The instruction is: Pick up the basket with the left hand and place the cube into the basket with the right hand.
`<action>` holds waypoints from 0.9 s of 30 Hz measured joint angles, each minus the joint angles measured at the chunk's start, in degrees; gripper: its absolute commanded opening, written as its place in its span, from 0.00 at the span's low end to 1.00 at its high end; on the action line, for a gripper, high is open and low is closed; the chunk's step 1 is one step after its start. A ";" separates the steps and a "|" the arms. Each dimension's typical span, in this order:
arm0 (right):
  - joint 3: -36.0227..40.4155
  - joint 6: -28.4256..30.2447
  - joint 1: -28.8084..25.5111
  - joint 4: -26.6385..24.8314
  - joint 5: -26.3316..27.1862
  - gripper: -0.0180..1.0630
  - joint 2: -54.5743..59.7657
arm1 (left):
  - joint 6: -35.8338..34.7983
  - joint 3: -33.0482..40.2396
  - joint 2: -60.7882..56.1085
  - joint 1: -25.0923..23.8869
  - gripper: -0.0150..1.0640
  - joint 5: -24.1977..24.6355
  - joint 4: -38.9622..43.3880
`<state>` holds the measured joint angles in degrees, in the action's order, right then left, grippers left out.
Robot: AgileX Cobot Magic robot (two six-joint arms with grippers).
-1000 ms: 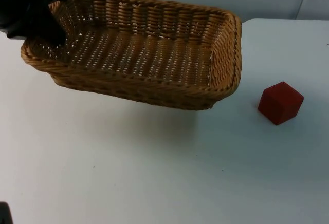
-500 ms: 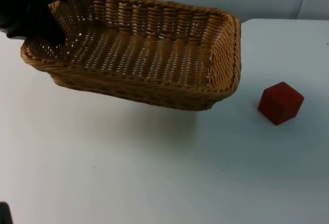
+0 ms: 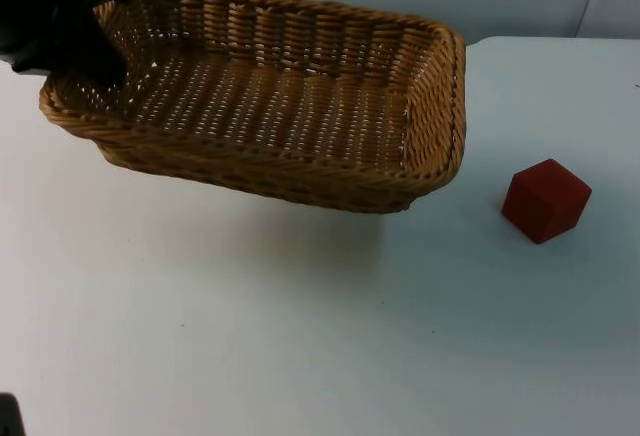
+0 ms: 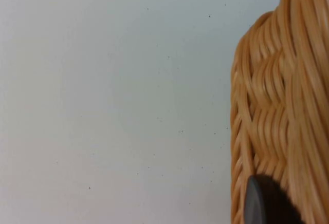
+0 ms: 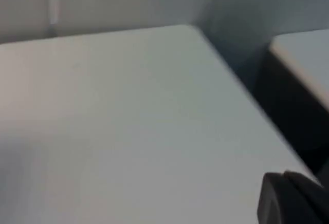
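The left gripper (image 3: 85, 51) was closed on the basket (image 3: 270, 106), pinching the rim at the short end farthest from the cube (image 3: 545, 200); one black finger sat inside the wall and the other outside it, so the jaws stood only as far apart as the wicker was thick. The basket hung tilted above the table (image 3: 300, 336), its gripped end raised and a soft shadow lying on the white top beneath it; nothing lay inside it.

The left wrist view gave what the top view could not: the woven wall of the basket (image 4: 280, 121) seen close from outside, with a dark fingertip (image 4: 262, 203) pressed against the wicker and bare table (image 4: 113, 100) beside it. The right wrist view looked across a plain stretch of table (image 5: 128, 121) to its far edge at the grey wall (image 5: 128, 3); the right gripper (image 5: 290, 198) appeared there as a single black fingertip, and how far it was open could not be told; that arm was moving, clear of the basket.

There was one basket and one red cube; the cube rested on the table well clear of the basket, off the end opposite the gripped one, one corner turned toward the camera.
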<state>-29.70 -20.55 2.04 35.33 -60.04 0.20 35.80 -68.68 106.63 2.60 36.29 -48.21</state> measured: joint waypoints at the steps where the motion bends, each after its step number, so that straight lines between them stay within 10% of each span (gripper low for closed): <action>1: 0.00 0.00 0.00 0.00 0.00 0.01 0.00 | 0.00 0.00 0.00 0.00 0.01 0.00 0.00; 5: -0.55 -7.45 0.00 14.96 5.87 0.01 0.11 | 0.00 0.00 0.00 0.00 0.01 0.00 0.00; 10: -3.87 -12.85 0.00 19.22 8.98 0.01 9.18 | 2.68 0.00 0.00 0.00 0.01 -0.49 -0.28; 15: -8.54 -14.36 0.00 19.45 9.35 0.01 20.80 | 16.04 -0.11 0.00 0.00 0.01 -2.24 -0.78; 20: -17.98 -15.04 0.00 17.20 9.69 0.01 41.54 | 43.59 -0.11 0.00 0.00 0.01 -7.55 -1.63; 27: -20.68 -15.59 0.00 8.53 11.34 0.01 54.39 | 53.41 -0.32 -0.23 0.00 0.01 -8.32 -3.20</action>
<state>-50.37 -36.14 2.04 43.85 -48.70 54.59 89.21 -68.99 106.41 2.60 27.98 -51.41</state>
